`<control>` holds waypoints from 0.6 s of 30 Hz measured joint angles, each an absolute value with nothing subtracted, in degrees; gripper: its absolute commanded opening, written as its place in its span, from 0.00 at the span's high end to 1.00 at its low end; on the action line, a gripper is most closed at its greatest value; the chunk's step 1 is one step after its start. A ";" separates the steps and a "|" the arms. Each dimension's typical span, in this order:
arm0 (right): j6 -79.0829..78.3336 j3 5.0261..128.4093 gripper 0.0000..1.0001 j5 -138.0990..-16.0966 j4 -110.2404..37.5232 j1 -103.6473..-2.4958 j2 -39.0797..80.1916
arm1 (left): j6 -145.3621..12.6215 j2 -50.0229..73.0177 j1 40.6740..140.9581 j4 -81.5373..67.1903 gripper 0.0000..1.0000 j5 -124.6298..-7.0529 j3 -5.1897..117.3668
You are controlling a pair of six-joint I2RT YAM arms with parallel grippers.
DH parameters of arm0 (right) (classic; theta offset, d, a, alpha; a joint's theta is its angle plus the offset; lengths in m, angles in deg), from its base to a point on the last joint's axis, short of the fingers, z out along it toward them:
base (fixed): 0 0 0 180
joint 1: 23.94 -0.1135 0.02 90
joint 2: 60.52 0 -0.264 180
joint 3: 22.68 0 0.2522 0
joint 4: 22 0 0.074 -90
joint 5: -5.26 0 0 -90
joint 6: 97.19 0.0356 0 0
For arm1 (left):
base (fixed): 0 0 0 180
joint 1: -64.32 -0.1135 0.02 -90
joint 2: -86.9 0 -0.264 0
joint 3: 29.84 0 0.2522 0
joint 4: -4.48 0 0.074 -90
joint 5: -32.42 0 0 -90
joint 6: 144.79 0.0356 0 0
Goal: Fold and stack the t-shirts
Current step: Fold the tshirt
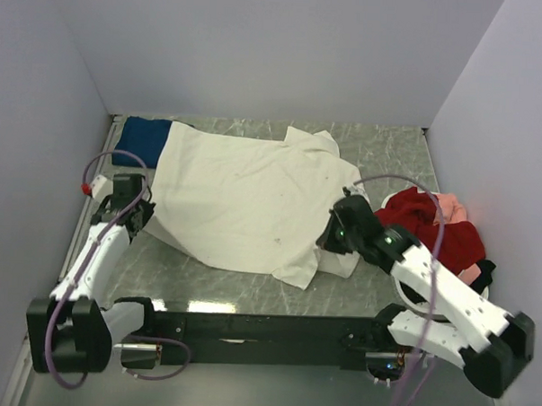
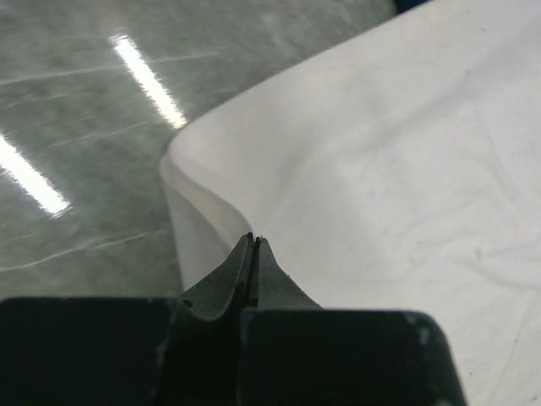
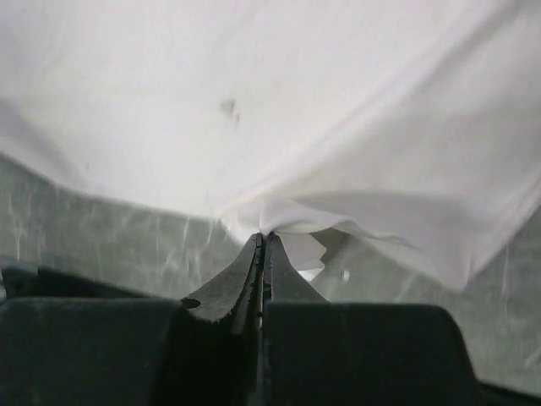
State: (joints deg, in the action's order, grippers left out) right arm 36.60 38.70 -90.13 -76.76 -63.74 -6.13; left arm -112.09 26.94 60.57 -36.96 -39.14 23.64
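Note:
A cream-white t-shirt (image 1: 244, 202) lies spread over the middle of the table. My left gripper (image 1: 143, 217) is shut at its left edge; in the left wrist view the tips (image 2: 254, 238) meet at a raised fold of the cream cloth (image 2: 380, 169). My right gripper (image 1: 334, 235) is shut on the shirt's right edge, and the cloth (image 3: 279, 127) bunches at the tips (image 3: 265, 235) and lifts off the table. A dark blue t-shirt (image 1: 143, 142) lies at the back left, partly under the cream one. Red (image 1: 423, 219), pink (image 1: 451, 209) and black (image 1: 484, 266) shirts are heaped at the right.
The heap at the right sits in a white basket (image 1: 486, 286), just behind my right arm. White walls close in the table at left, back and right. The grey marbled tabletop (image 1: 205, 277) shows in front of the shirt.

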 measured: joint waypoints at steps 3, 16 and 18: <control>32.86 40.43 1.00 -87.37 -71.36 -56.70 2.30 | -113.44 19.00 64.59 -35.67 0.99 -36.76 29.28; 24.95 48.40 1.00 -77.30 -60.93 -40.33 21.91 | -118.93 -1.89 66.93 -34.62 0.99 -32.37 39.60; 24.51 48.53 1.00 -76.55 -60.08 -39.28 22.98 | -119.00 -2.31 66.75 -34.69 0.99 -31.84 40.61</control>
State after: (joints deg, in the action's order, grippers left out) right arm 24.51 48.53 -76.55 -60.08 -39.28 22.98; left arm -119.00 -2.31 66.75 -34.69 -31.84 40.61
